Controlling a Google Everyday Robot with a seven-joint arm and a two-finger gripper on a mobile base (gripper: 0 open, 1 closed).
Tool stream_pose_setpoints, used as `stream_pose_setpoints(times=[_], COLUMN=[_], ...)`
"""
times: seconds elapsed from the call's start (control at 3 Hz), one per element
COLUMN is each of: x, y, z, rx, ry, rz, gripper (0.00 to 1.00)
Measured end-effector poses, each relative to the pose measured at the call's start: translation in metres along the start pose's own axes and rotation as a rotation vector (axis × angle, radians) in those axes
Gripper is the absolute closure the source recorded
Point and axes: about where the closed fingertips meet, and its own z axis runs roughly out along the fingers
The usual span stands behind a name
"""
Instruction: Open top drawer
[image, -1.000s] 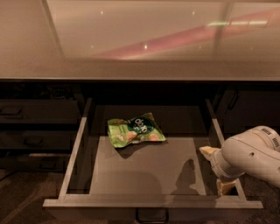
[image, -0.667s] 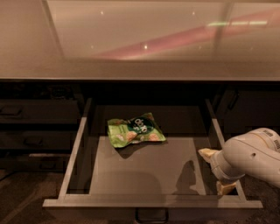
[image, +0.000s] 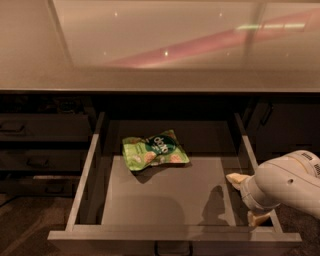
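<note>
Item: wide dark grey top drawer (image: 165, 200), pale grey floor. Pulled well out below glossy beige countertop (image: 160, 75); task approx. done.
Contents: 1 green crinkled snack bag (image: 155, 151), rear-centre of drawer.
White-armed gripper (image: 248, 198): drawer's front-right corner, fingers spread wide, holding nothing.
Left: prob. only withdrawal.

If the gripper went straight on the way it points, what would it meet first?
Likely the floor of the top drawer, right below the gripper, though depth is unclear. The green snack bag lies farther back, off that line.
</note>
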Motion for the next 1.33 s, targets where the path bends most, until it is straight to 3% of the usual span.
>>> stream_pose_setpoints(times=[0.67, 1.0, 1.33], x=[-0.004, -0.001, -0.012], y=[0.01, -0.023, -0.064], z=[0.0, -0.022, -0.086], rx=[-0.013, -0.003, 0.08], ry=[-0.004, -0.025, -0.078], rz=[-0.007, 0.047, 0.076], gripper=[0.0, 0.0, 0.0])
